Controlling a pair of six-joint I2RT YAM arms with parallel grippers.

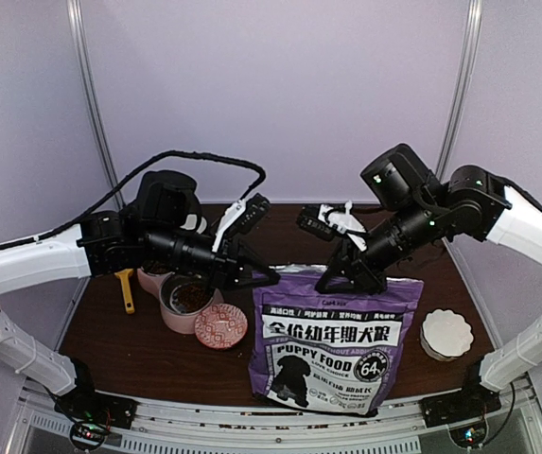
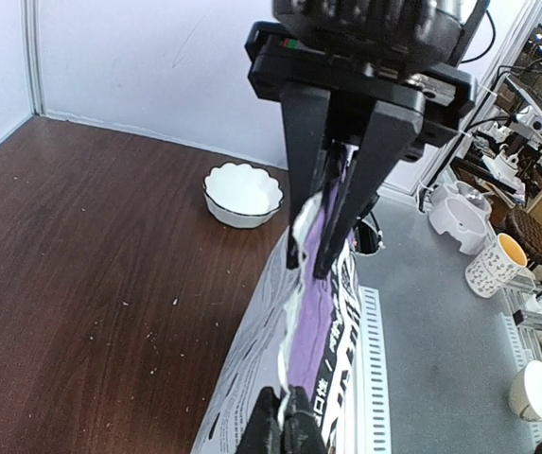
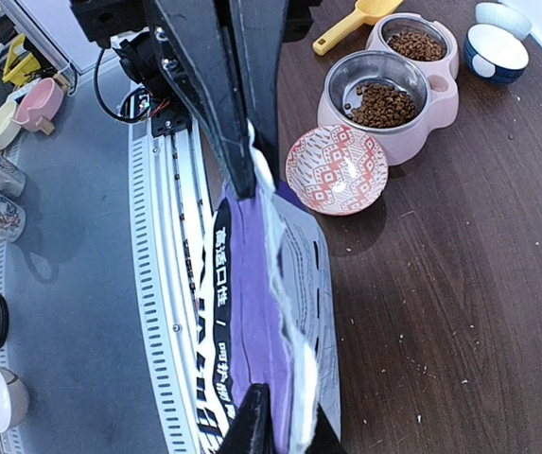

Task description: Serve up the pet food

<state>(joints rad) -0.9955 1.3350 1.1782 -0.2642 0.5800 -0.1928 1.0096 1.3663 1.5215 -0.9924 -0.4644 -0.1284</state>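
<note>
Purple bag point(image 1: 337, 340) is being pinched at its top edge, which is running hand to hand: left hand point(image 1: 263, 277) clamped on one corner, right hand point(image 1: 335, 281) partway along the edge. Pet food point(image 3: 384, 104) is lying in the feeder point(image 3: 420, 142) beside the left hand.

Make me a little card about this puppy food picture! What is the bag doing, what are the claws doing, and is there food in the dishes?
purple bag: labelled PUPPY FOOD, at the table's near edge, held by its top edge
left claw: shut on the bag's top edge
right claw: pinching the same edge, farther along
feeder: pink, two steel bowls
kibble: some in both feeder bowls
patterned bowl: beside the feeder, empty
white bowl: right of the bag, empty
scoop: yellow, lying by the feeder
</note>
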